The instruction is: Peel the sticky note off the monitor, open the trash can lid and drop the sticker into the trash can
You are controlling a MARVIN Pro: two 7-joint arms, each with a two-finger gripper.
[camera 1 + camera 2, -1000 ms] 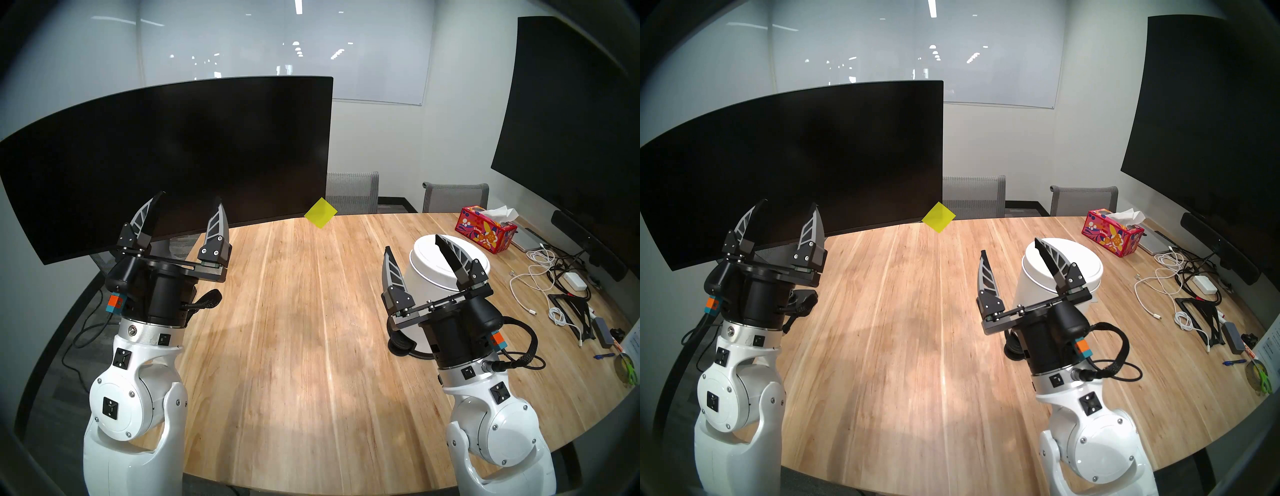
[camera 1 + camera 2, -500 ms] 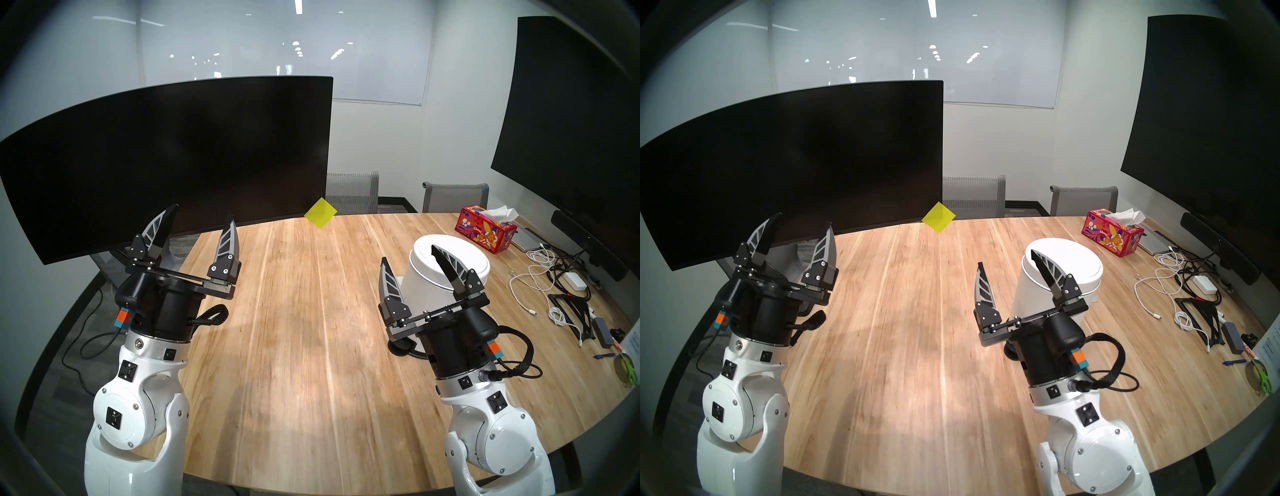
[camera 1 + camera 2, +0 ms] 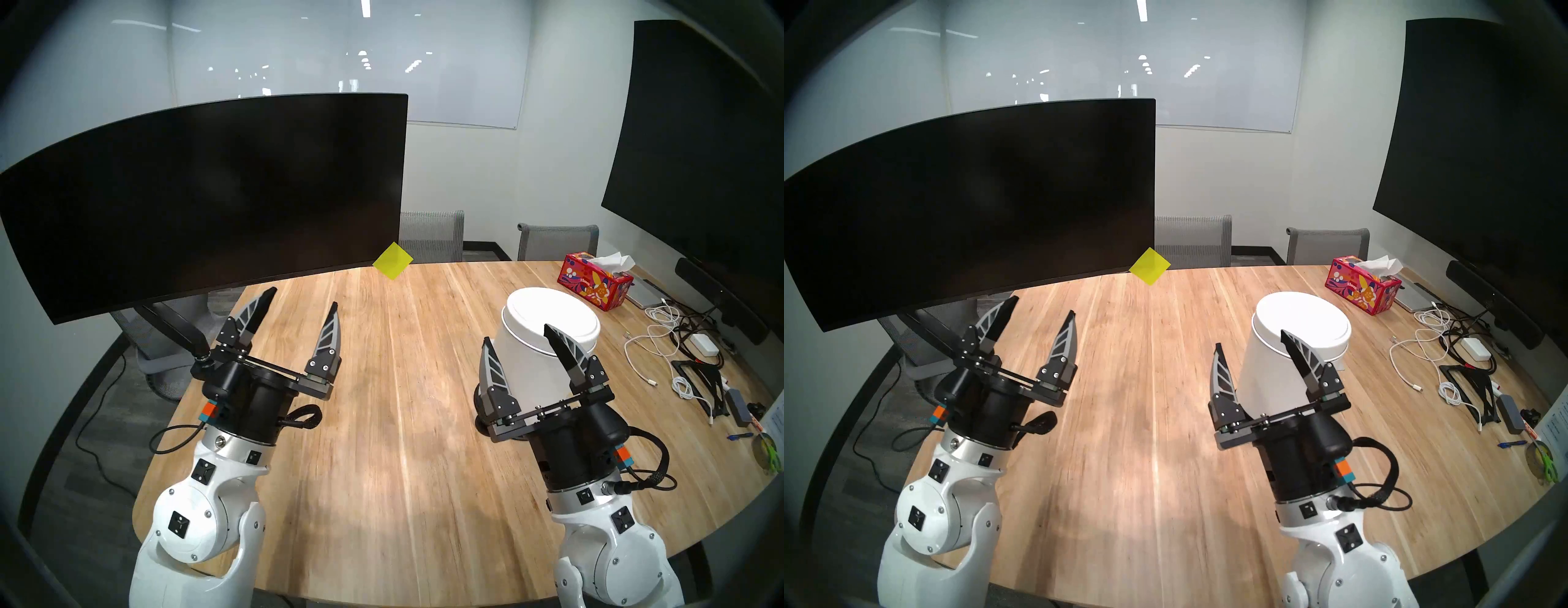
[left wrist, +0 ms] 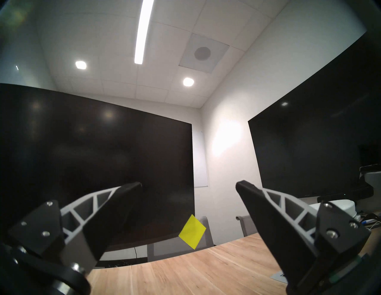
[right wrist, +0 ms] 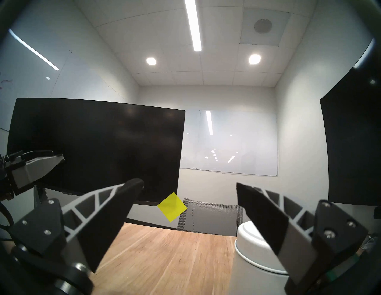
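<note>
I am looking at my left tool [image 3: 300, 299] first: it is standing wide open with nothing between its fingers, hanging above the near left part of the bench [image 3: 382, 424] and pointing up and away from me. Just behind it I am seeing the black mount arm [image 3: 169, 327] of the monitor [image 3: 212, 191], which is floating over the bench's left edge.

My right tool [image 3: 521, 337] is also gaping fully, holding nothing. In the head views its fingers are overlapping the trash can [image 3: 526, 365], but I cannot tell whether they are touching it; from the right wrist view the can is sitting just beside and below the right-hand finger [image 5: 266, 220].

The trash can lid [image 3: 547, 310] is lying shut on the can. The can is standing upright on the right half of the bench, its black base ring showing at the bottom.

The sticky note [image 3: 393, 260] is clinging to the monitor's lower right corner, turned like a diamond, with part of it jutting past the screen edge. It is well apart from both tools.

Farther right, a red floral tissue box [image 3: 596, 282] is sitting behind the can, white cables [image 3: 653, 339] are sprawling near the bench edge, and a big flat display [image 3: 700, 148] is hanging on the wall. Two grey chairs [image 3: 432, 235] are standing behind the bench.
</note>
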